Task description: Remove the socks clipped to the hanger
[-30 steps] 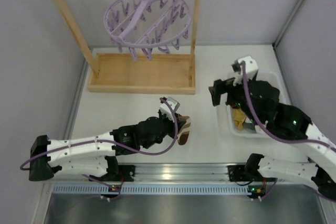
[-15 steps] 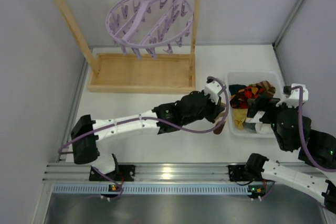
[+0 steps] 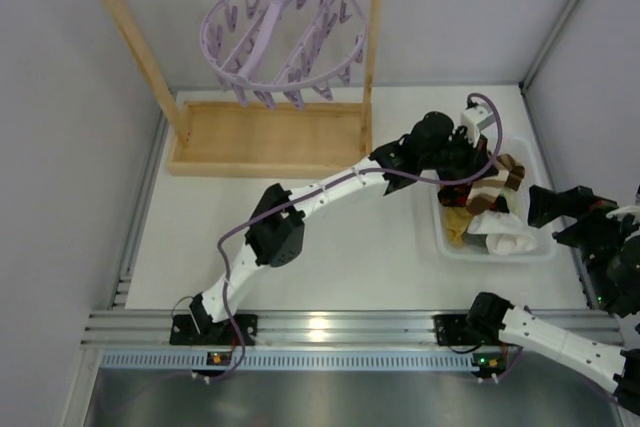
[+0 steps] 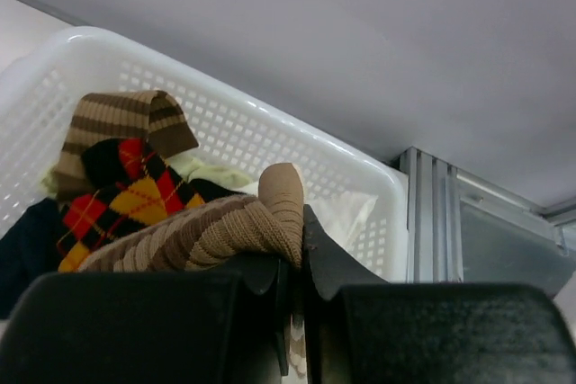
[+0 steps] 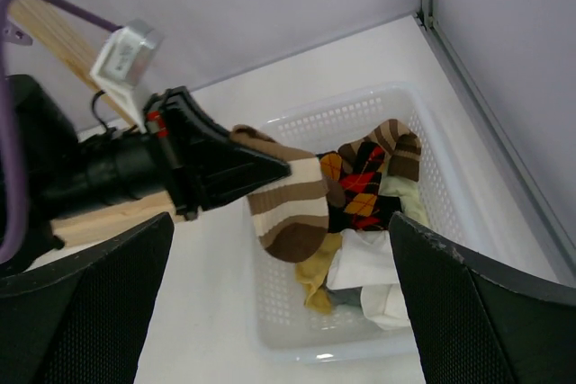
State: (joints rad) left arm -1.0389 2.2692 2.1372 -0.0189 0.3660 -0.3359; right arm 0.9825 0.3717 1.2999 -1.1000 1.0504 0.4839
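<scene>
Brown-and-cream striped sock (image 5: 288, 209), clamped in left pincer (image 4: 295, 249), right pincer (image 3: 565, 219) spread apart

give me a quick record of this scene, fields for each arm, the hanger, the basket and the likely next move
left arm: stretched over the white basket, jaws shut on the striped sock, which dangles over the basket
right arm: off to the basket's right, jaws open, holding nothing
hanger: hooked on the wooden rack top bar, no sock visible on its clips
basket contents: argyle sock, white sock, yellow sock
likely next: release the striped sock into the basket
</scene>
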